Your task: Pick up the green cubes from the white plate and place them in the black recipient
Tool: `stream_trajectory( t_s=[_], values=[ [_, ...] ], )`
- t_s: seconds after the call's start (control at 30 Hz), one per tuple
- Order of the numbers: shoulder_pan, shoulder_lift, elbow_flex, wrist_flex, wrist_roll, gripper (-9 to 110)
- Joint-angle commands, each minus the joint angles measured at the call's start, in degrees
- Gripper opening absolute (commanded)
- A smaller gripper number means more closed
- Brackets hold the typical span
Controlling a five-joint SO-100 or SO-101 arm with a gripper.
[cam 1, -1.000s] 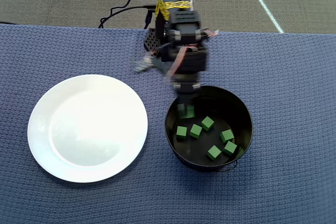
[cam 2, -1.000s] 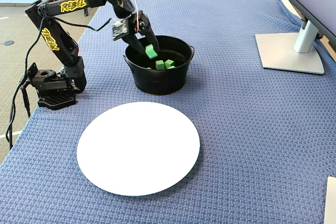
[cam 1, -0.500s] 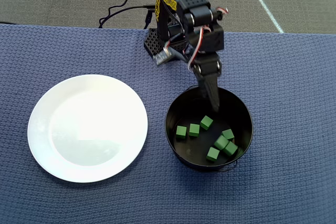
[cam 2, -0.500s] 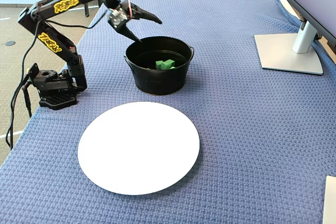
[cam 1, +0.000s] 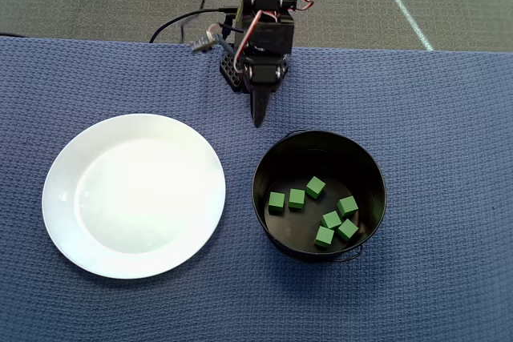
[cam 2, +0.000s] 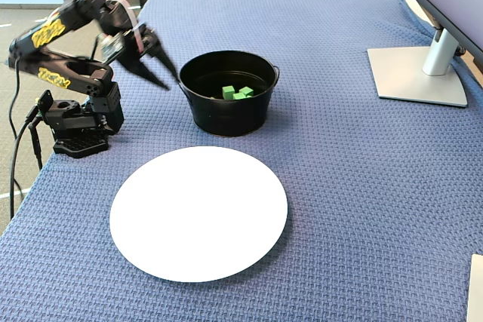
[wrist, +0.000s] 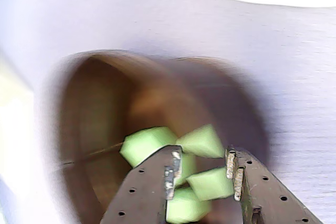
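1. The green cubes (cam 1: 321, 212) are small, matte, sharp-edged blocks lying loose on the flat bottom of the black pot (cam 1: 377, 167). The overhead view shows seven: two side by side at the left, one just above them, and four clustered toward the lower right.
2. The pot is round, with straight glossy walls and a thin wire handle resting against its rim (cam 2: 275, 75). In the wrist view its inside is blurred and looks brownish, with pale green cubes (wrist: 147, 144) at the bottom.
3. The white plate (cam 1: 64, 198) is a large, glossy round dish with a wide flat rim, sitting left of the pot in the overhead view, near it but apart. Nothing lies on it.
4. The fingers (wrist: 201, 171) are dark perforated plates with ridged tips, parted by a narrow gap and holding nothing. They hang in the air beside the pot, between it and the arm's base (cam 2: 75, 132).
5. A blue woven cloth (cam 2: 339, 186) with a coarse waffle texture covers the counter.
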Motion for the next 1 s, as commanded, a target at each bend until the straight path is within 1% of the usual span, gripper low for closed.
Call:
stream_trajectory(
  t_s=[0.0,0.07,0.2,0.37,0.97],
  values=[
    [3.3,5.6,3.1,2.7,3.3,0],
    [5.0,6.7,6.2,1.2,2.7,0],
    [3.7,7.2,12.4,-1.4,3.3,0],
    [5.2,7.6,12.1,-0.7,2.4,0],
    [4.3,7.7,12.6,-0.5,2.2,0]
  ],
)
